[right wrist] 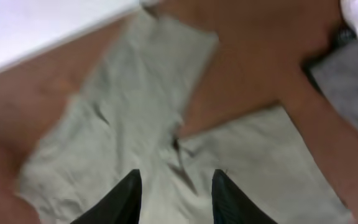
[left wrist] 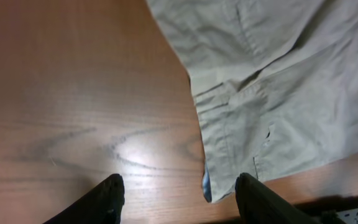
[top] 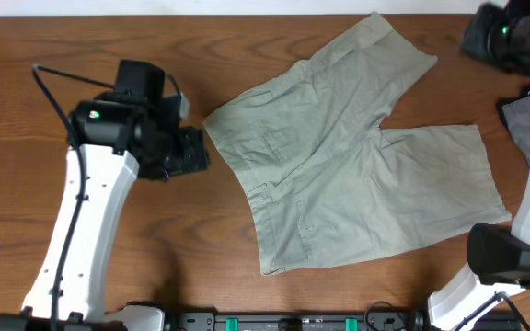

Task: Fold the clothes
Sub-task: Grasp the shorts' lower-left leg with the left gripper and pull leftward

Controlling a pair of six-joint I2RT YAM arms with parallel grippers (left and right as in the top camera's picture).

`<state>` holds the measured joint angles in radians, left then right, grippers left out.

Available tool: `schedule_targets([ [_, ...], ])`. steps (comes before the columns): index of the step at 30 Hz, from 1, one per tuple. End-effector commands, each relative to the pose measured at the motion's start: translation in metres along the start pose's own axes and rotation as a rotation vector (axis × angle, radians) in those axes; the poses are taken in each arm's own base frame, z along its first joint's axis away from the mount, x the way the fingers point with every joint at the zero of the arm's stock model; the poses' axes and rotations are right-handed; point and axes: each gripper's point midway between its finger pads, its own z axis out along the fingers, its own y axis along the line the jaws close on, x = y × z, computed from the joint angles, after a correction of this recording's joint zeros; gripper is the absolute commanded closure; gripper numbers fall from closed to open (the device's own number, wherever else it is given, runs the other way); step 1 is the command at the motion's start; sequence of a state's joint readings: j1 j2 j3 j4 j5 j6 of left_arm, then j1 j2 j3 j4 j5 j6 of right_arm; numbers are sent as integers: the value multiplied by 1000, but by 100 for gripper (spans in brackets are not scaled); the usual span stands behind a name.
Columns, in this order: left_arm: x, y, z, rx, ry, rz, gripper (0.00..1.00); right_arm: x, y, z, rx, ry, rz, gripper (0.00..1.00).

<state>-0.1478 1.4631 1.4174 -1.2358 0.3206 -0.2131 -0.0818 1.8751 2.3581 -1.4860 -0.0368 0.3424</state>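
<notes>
Pale khaki-green shorts lie spread flat on the wooden table. The waistband runs down their left side. One leg reaches toward the upper right and the other points right. Pocket seams and belt loops show near the waistband. The black left end effector, on the white left arm, sits just beside the waistband's upper corner. The right arm rises along the right edge, its dark wrist in the top right corner. A grey cloth lies at that edge, near the right-pointing leg's hem.
</notes>
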Motion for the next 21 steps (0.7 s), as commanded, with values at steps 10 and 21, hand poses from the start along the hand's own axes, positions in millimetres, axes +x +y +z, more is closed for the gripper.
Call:
schedule_targets([
  [10,126,-37,123,135,484,-64,40,91,-37,123,86,411,-50,64],
  [21,180,-44,159,78,701,127,41,93,-35,127,59,415,-43,63],
])
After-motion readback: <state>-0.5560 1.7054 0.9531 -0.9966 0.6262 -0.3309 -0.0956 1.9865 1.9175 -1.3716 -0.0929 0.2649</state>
